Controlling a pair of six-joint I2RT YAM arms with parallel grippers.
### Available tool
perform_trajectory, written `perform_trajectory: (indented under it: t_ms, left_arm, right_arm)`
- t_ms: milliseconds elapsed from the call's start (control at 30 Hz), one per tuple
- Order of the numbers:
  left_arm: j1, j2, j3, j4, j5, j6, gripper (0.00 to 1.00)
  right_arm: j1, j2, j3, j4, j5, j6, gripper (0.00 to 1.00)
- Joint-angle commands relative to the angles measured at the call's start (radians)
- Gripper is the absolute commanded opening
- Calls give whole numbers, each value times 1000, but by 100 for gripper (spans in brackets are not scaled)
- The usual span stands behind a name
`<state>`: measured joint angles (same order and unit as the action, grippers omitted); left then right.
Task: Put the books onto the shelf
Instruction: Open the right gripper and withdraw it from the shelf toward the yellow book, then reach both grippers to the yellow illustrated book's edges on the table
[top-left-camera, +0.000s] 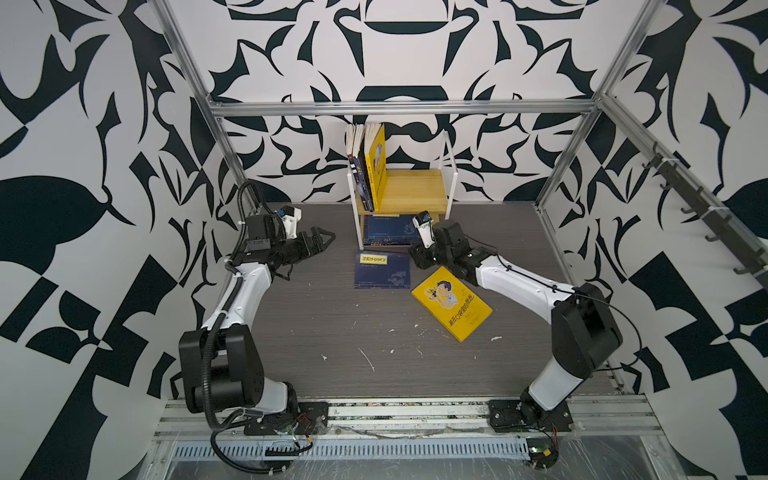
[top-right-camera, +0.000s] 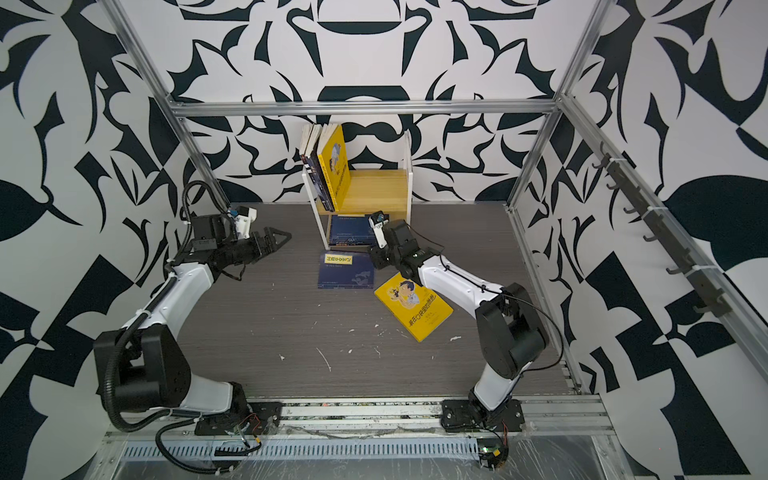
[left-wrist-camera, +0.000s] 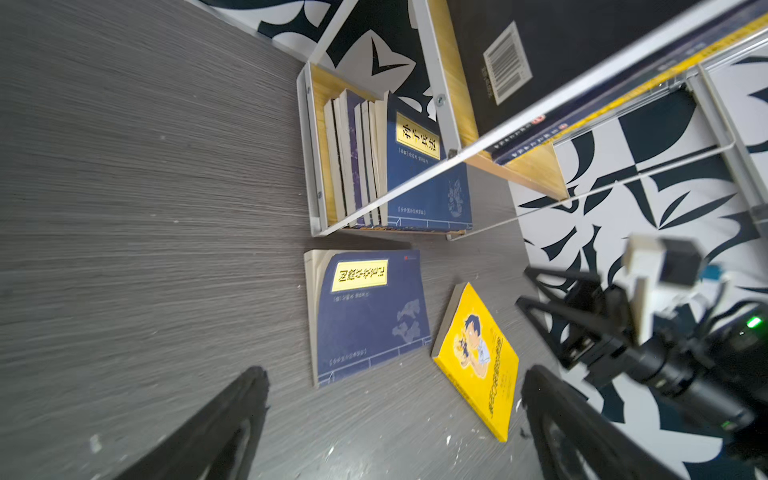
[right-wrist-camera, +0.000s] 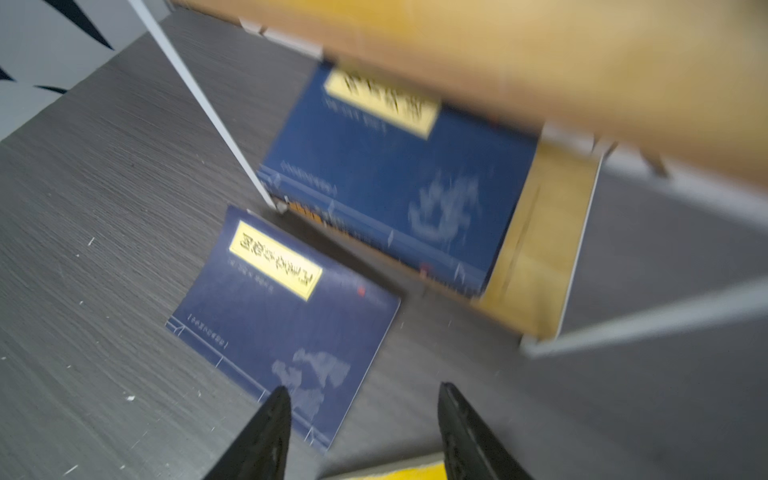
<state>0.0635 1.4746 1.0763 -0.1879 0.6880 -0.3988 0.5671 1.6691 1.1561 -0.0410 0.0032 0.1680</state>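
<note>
Right claw (right-wrist-camera: 363, 388) partly open, empty, beside navy book (right-wrist-camera: 282, 316) on table (right-wrist-camera: 104, 208)

The shelf (top-left-camera: 415, 192) stands at the back of the worktop (top-left-camera: 332, 332), with upright books (top-left-camera: 372, 166) at its upper tier's left end, a flat stack (top-left-camera: 388, 230) on its lower tier, a loose book (top-left-camera: 382, 272) just before it, and a second loose book (top-left-camera: 451, 303) to the right, nearer the front.
</note>
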Motion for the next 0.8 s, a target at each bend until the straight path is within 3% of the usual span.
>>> perform_trajectory:
  t_ms: [0, 100, 233, 333, 533, 767]
  left_arm:
    - [-19, 73, 4, 99, -9, -138, 100]
    - [-36, 119, -2, 129, -13, -189, 100]
    - [-109, 136, -12, 113, -28, -159, 100]
    - [-188, 150, -1, 104, -39, -138, 100]
    - [-391, 226, 137, -39, -83, 27, 97]
    - [-606, 365, 320, -130, -164, 167, 97]
  right_arm:
    - [4, -59, -65, 142, -6, 267, 54]
    - [4, -83, -124, 156, 3, 337, 52]
    - [2, -111, -168, 30, 115, 384, 52]
    - [-7, -154, -226, -51, 157, 500, 52]
    - [-10, -291, -398, -128, 180, 739, 52]
    - [-14, -505, -551, -285, 274, 879, 53]
